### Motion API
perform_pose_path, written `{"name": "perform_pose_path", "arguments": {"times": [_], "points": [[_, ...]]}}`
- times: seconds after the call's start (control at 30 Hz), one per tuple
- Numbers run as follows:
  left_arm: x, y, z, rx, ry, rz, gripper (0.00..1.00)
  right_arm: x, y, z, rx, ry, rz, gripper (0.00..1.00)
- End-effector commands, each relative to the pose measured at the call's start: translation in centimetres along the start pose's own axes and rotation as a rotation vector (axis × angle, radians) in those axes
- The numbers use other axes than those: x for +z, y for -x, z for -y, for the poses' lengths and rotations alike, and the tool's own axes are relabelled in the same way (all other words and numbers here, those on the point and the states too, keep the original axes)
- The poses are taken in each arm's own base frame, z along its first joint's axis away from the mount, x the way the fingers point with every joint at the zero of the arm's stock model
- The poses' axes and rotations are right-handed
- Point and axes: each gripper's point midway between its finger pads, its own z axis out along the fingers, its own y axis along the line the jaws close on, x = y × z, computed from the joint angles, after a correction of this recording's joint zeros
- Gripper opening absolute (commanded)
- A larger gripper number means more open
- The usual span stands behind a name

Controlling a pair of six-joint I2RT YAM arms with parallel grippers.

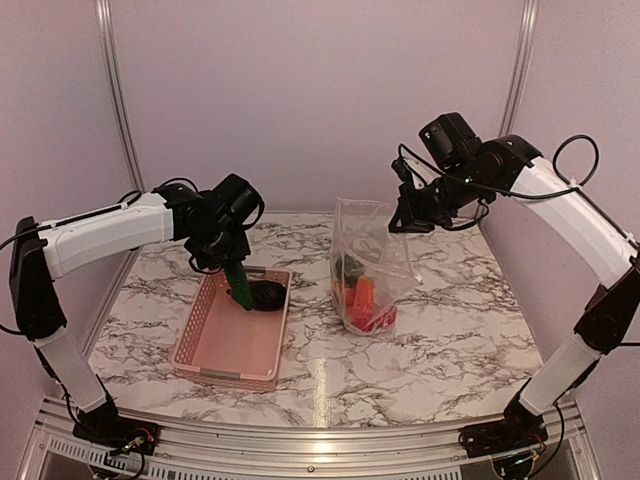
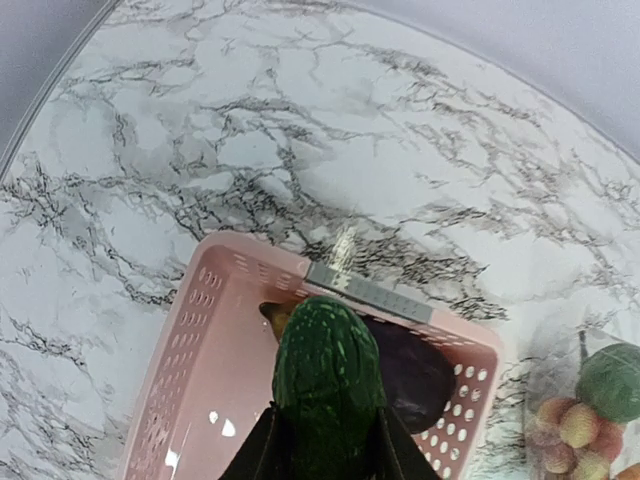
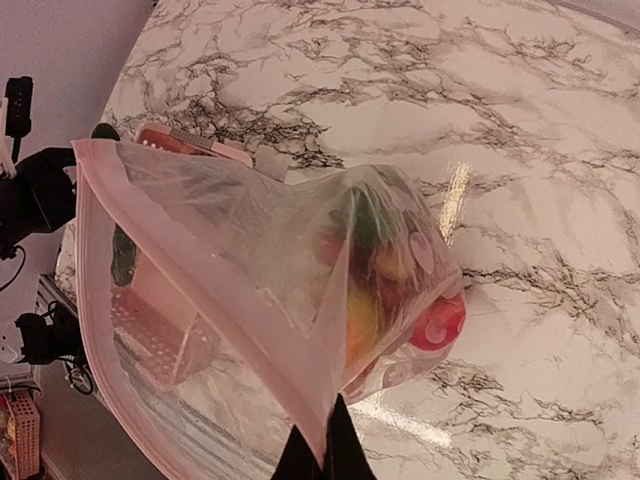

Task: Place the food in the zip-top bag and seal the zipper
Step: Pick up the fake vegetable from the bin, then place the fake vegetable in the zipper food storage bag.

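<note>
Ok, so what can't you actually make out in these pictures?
Left wrist view: the cucumber covers much of the eggplant.
Right wrist view: the crinkly zip-top bag blurs the food inside, so pieces can't be counted; the bottom edge cuts off most of the right pincer.
Top view: the zipper is too thin to tell whether any stretch is pressed shut.

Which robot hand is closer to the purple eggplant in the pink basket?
The left hand. It hangs right over the eggplant, gripping a green cucumber above the pink basket. The right hand is far across the table, pinching the zip-top bag by its edge.
</note>
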Motion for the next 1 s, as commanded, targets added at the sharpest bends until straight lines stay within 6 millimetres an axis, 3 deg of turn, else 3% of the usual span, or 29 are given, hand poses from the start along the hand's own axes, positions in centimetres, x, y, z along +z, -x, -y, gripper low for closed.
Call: {"name": "perform_pose_path", "arguments": {"times": [0.0, 0.13, 0.33, 0.57, 0.73, 0.83, 0.97], "points": [[-6.1, 4.7, 2.6, 0.126, -0.084, 0.198, 0.13, -1.7, 1.3, -1.5, -0.024, 0.036, 0.041, 0.00], [-12.4, 6.3, 10.0, 0.277, -0.413, 0.381, 0.13, -2.3, 1.5, -1.8, -0.023, 0.042, 0.041, 0.00], [-21.2, 6.4, 16.7, 0.389, -0.789, 0.538, 0.09, -3.7, 1.3, -2.5, -0.008, 0.080, 0.051, 0.00], [-28.7, 6.0, 20.1, 0.394, -1.063, 0.632, 0.05, -4.1, 1.2, -3.2, 0.004, 0.115, 0.049, 0.00], [-32.8, 5.2, 21.5, 0.387, -1.182, 0.686, 0.05, -4.8, 1.3, -3.8, 0.013, 0.141, 0.051, 0.00], [-34.4, 4.5, 22.3, 0.374, -1.258, 0.728, 0.06, -4.8, 1.2, -4.4, 0.017, 0.176, 0.036, 0.00], [-34.0, 3.6, 23.4, 0.377, -1.282, 0.741, 0.06, -4.9, 1.5, -5.2, 0.020, 0.208, 0.030, 0.00]]}}
